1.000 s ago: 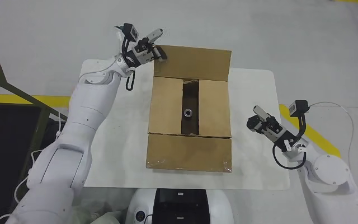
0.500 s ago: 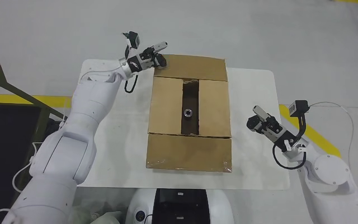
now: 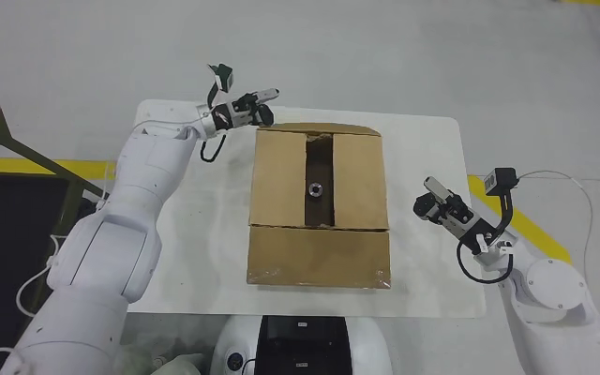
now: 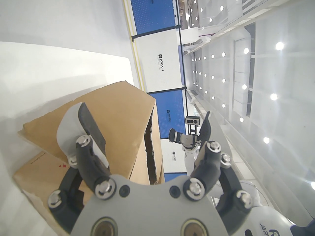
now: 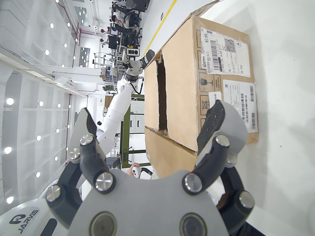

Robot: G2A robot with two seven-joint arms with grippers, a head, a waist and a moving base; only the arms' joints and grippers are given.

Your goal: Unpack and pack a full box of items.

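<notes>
Hovering with left gripper (image 3: 267, 104) open at box (image 3: 319, 202) far corner, likely for folding flap (image 3: 319, 128); holding right gripper (image 3: 424, 197) open, well apart

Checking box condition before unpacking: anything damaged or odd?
On the cardboard box, the top flaps have ragged, torn edges along the centre gap and don't meet, leaving a round item visible inside. Nothing spilled on the table.
</notes>
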